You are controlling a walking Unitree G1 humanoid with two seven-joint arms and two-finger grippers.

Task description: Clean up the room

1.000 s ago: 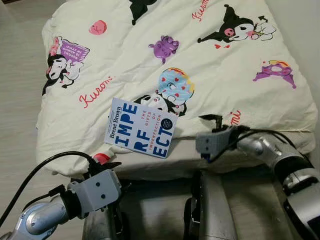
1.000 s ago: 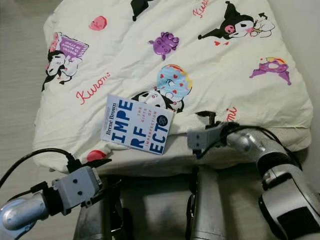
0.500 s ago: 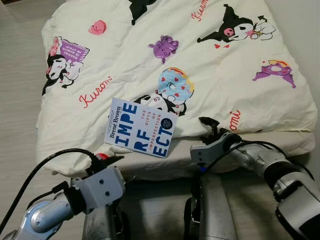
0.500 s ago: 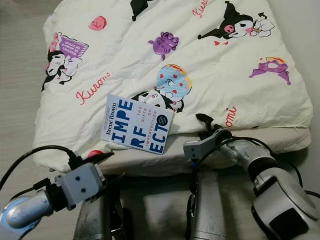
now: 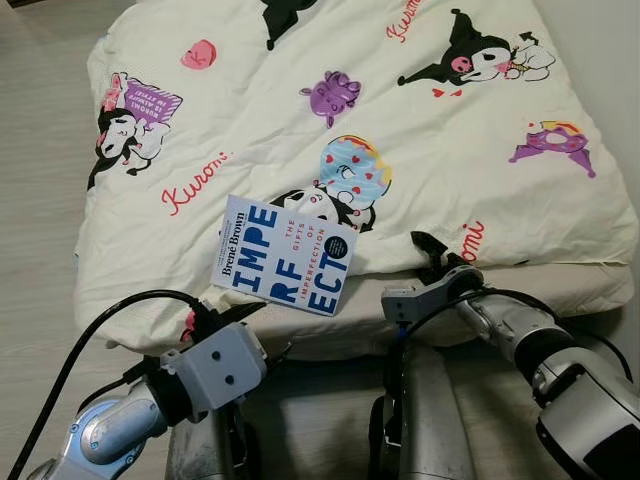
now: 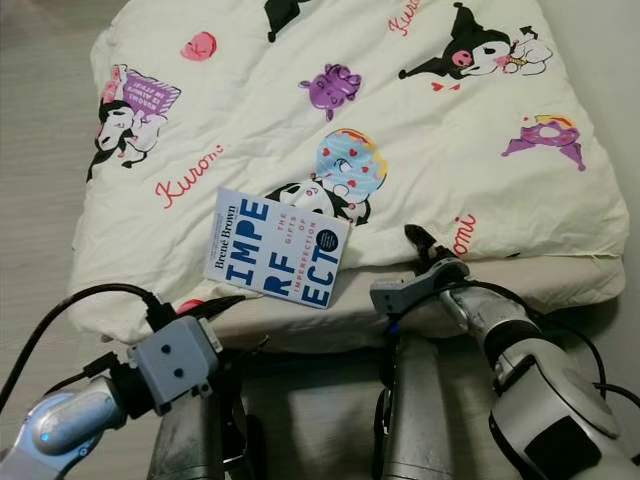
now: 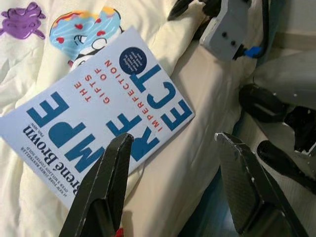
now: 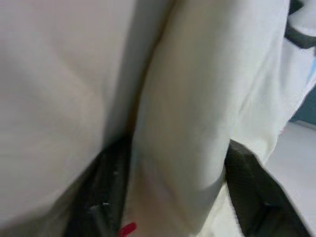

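Observation:
A blue and white paperback book lies flat on the cream cartoon-print duvet, close to the bed's near edge. My left gripper hovers just below and left of the book, off the bed's edge. It is open, and the left wrist view looks between its fingers at the book. My right gripper is at the duvet's near hem, right of the book. In the right wrist view its open fingers stand on either side of a fold of the duvet.
The bare mattress edge shows under the duvet at the near right. Pale wooden floor runs along the bed's left side. My own legs stand against the bed's near edge.
The right gripper has dropped and pushed in against the duvet's hem. The left gripper has crept up and right towards the book. The book has not moved.

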